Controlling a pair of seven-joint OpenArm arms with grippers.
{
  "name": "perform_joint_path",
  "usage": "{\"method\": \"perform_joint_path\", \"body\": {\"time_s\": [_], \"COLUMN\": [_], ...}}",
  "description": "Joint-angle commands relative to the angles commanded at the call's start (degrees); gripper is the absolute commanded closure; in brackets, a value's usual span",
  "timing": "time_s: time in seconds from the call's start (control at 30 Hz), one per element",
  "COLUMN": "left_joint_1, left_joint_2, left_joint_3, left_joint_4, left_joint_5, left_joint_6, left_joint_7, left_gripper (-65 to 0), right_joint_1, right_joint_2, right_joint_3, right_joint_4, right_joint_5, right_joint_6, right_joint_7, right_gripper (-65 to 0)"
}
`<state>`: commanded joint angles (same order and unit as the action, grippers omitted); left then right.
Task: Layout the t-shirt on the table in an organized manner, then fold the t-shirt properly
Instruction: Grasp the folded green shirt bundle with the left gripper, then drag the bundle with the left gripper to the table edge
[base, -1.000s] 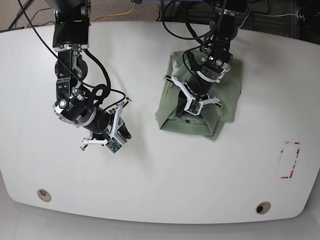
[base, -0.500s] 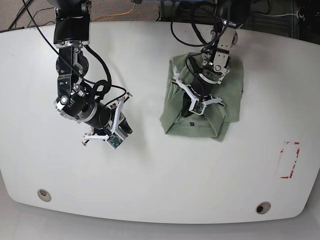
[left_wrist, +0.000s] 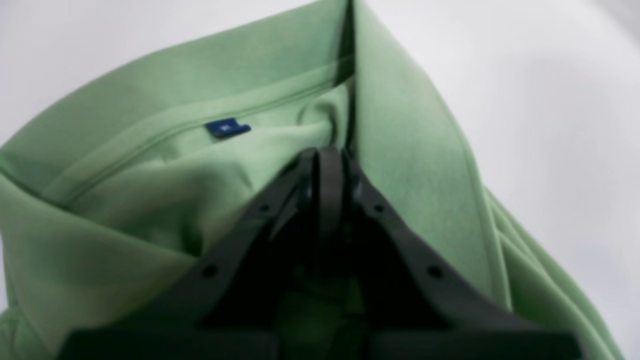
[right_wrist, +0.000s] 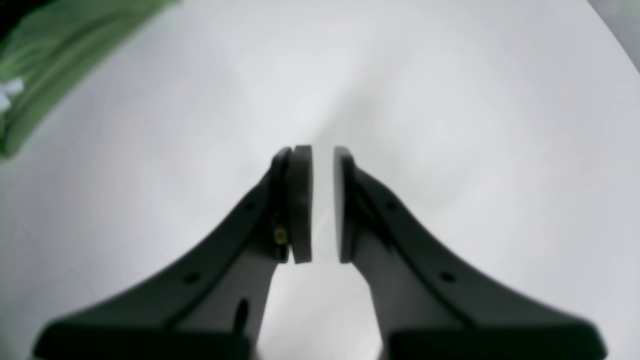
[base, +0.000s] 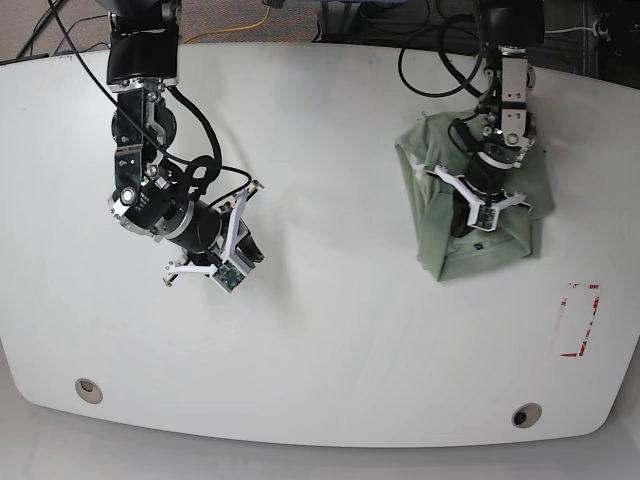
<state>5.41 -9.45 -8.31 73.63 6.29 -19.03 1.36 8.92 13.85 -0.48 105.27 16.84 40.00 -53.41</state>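
The pale green t-shirt (base: 500, 245) lies as a folded bundle on the right part of the white table (base: 340, 330). My left gripper (base: 462, 218) presses down into its middle. In the left wrist view the left gripper (left_wrist: 325, 156) is shut on a ridge of the t-shirt (left_wrist: 150, 200), beside the collar seam and a small blue tag (left_wrist: 227, 128). My right gripper (base: 250, 250) hovers over bare table at the left, far from the cloth. In the right wrist view the right gripper (right_wrist: 322, 200) shows a narrow gap with nothing in it, and a corner of the t-shirt (right_wrist: 50, 55) is at upper left.
Two round grommet holes (base: 88, 389) (base: 526, 415) sit near the front edge. A red tape rectangle (base: 578, 320) is marked at the right, just below the shirt. Cables (base: 250, 20) run along the back edge behind both arms.
My left gripper has dragged the t-shirt to the right across the table, from near the centre toward the right side. The right arm has barely moved.
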Motion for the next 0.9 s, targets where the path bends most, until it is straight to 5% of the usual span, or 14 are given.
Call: {"method": "perform_joint_path", "body": {"time_s": [0.2,0.47,0.9], "left_joint_1": [0.0,0.18,5.8], "left_joint_2": [-3.43,-3.34,1.58], "left_joint_3": [-6.51,-14.24,-13.8], "left_joint_4": [-0.09,6.51,25.23], "left_joint_5": [0.0,0.0,-8.26], "left_joint_6": [-3.08,-4.84,-5.1], "left_joint_7": [0.0,0.7,19.78], "left_gripper": [0.0,0.0,0.0], "right_joint_1": [0.0,0.0,0.0], "right_joint_2": [0.0,-0.26,-0.09], "right_joint_3": [0.0,0.0,0.0], "right_joint_4": [0.0,0.09,1.76], "right_joint_5": [0.0,0.0,0.0], "right_joint_6": [0.0,0.0,0.0], "right_joint_7": [0.0,0.0,-0.18], "right_gripper": [-7.1,-7.1,-7.1]}}
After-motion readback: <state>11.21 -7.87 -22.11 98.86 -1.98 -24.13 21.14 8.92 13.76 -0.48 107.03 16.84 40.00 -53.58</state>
